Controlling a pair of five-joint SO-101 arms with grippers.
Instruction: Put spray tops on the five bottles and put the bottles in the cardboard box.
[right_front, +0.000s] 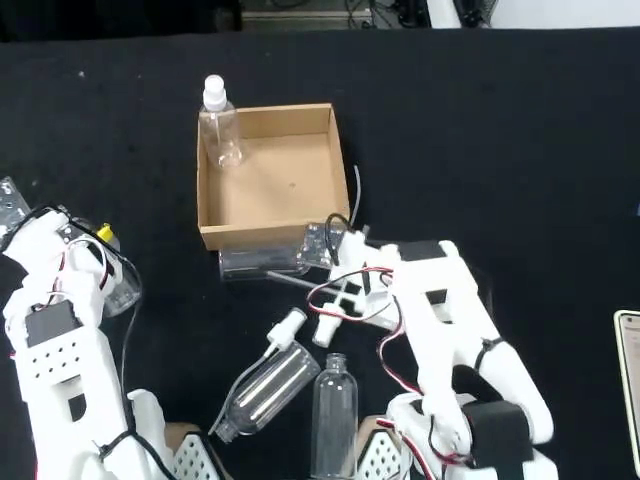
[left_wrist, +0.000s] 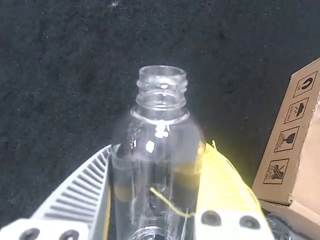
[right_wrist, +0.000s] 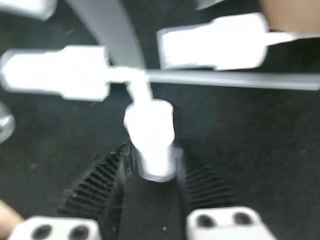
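Soft, even light from above falls on the black table (right_front: 520, 150), which swallows it and shows hardly any shadow; the cardboard box (right_front: 268, 175) is evenly lit. The white arms (right_front: 450, 320) come out bright, nearly washed out. Small glints sit on the capped bottle (right_front: 222, 125) at the box's far left corner and on the lying bottles (right_front: 268, 388) near the arms. From the left wrist, the held bottle (left_wrist: 159, 145) is in focus, with white highlights on its shoulder, between the left fingers (left_wrist: 225, 185). From the right wrist, everything is blurred: the held spray top (right_wrist: 150, 140) glares white between the dark right fingers (right_wrist: 95, 190), and the spray tops beyond it (right_wrist: 215, 42) smear into glowing shapes.
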